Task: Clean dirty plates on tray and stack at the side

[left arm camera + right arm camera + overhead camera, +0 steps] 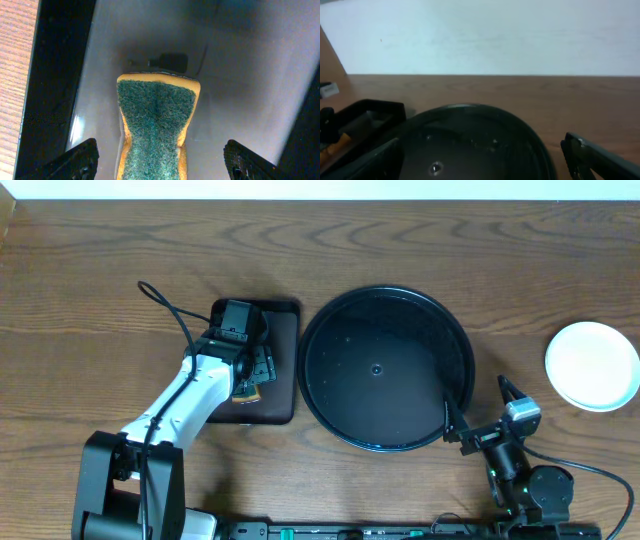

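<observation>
our left gripper [163,160] hangs spread astride the sponge [156,120], which lies lengthwise between its fingers [80,161]; the plates [592,365] sit well to its right.

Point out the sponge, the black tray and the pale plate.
Sponge [156,125], left wrist view, middle of green scrub face.
Tray [350,380], overhead view, bare floor left of centre.
Plate [592,365], overhead view, its centre.
</observation>
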